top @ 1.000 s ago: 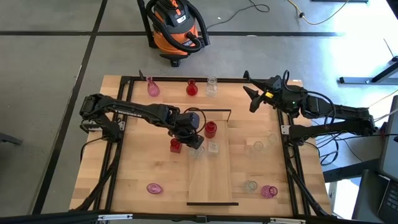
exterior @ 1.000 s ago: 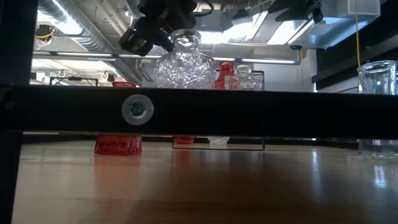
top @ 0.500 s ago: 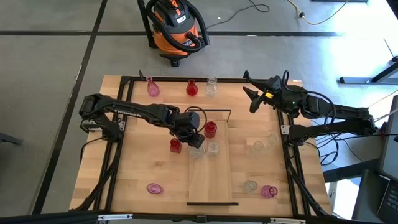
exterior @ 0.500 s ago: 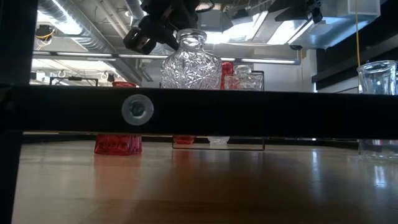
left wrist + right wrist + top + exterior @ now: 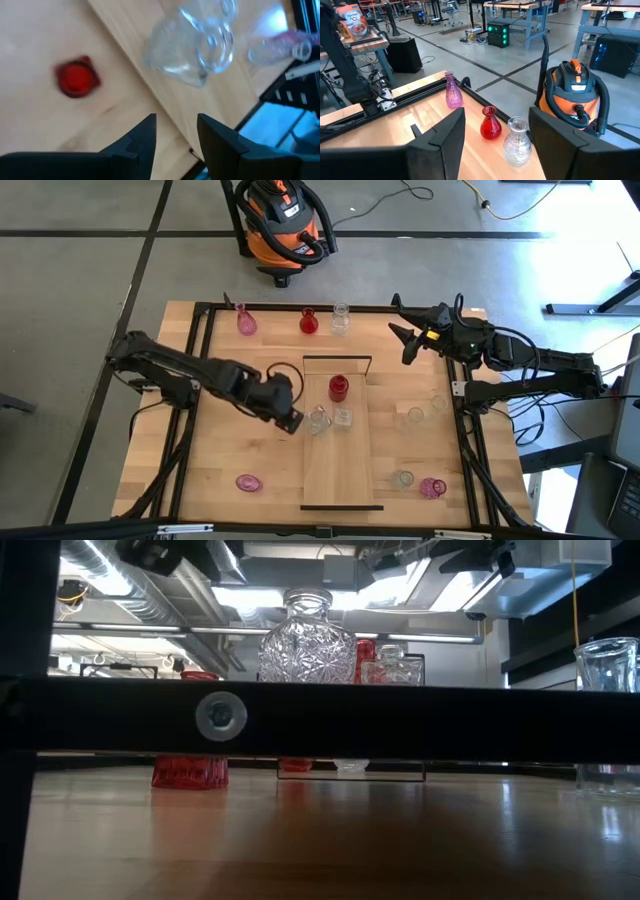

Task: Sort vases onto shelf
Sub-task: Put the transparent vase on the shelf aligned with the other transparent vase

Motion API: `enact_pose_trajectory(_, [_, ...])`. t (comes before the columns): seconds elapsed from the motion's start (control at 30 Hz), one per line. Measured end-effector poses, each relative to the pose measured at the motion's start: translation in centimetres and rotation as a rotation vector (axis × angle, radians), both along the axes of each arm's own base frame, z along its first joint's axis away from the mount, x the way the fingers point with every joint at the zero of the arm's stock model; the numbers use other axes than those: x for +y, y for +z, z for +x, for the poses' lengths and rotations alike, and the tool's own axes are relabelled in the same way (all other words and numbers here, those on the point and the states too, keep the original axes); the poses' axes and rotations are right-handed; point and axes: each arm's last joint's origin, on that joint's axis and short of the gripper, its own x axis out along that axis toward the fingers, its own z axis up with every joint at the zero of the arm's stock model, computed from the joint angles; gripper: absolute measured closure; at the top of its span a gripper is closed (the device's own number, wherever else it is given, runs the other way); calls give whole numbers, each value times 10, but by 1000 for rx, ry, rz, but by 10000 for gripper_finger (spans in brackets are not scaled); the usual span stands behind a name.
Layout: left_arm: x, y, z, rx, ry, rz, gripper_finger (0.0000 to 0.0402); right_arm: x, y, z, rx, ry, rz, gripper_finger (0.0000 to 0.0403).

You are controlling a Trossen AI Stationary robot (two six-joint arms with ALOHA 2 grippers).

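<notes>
The left gripper (image 5: 290,420) sits just left of centre in the high view, at the left edge of the shelf (image 5: 337,470), its fingers (image 5: 142,137) spread with nothing between them. Just right of it on the plank stands a cut-glass clear vase (image 5: 318,419), beside a small square clear vase (image 5: 343,418), with a red vase (image 5: 338,388) above them in the frame. The right gripper (image 5: 405,340) waits at the upper right of the table, fingers apart and empty.

The main risk, as I judge it, is the left arm brushing the cut-glass vase as it moves off: the fingers are close to it, and a sideways swing could tip it into the square one or push it off the plank's edge. A small red vase seen in the left wrist view (image 5: 76,79) lies under or beside this arm in the high view, where I cannot make it out, so a blind descent could knock it.

Still off the shelf are a pink vase (image 5: 245,321), a red one (image 5: 308,322) and a clear one (image 5: 340,317) along the top edge, a pink vase (image 5: 248,482) at lower left, and clear and pink ones at lower right (image 5: 432,487). An orange vacuum (image 5: 283,222) stands on the floor beyond the table.
</notes>
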Motion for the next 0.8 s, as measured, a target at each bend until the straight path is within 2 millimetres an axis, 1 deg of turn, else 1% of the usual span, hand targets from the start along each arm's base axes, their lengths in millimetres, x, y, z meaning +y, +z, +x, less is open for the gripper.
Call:
enact_pose_trajectory(0.1, [-4, -18, 9, 11, -1, -4, 266, -1, 0, 0, -1, -11, -2, 201])
enact_pose_trajectory(0.23, [5, -30, 20, 22, 28, 2, 266, -4, 0, 0, -2, -4, 5, 201])
enact_pose_trajectory(0.33, [12, -34, 22, 44, 29, 27, 266, -6, 0, 0, -2, 2, 9, 201])
enact_pose_trajectory(0.47, [19, -36, 25, 56, 6, 1, 266, -6, 0, 0, -2, 3, 9, 201])
enact_pose_trajectory(0.7, [20, -47, 33, 85, -33, -34, 266, -6, 0, 0, -4, 3, 9, 201])
enact_pose_trajectory(0.8, [21, -47, 33, 81, -27, -18, 266, -6, 0, 0, -4, 4, 9, 201])
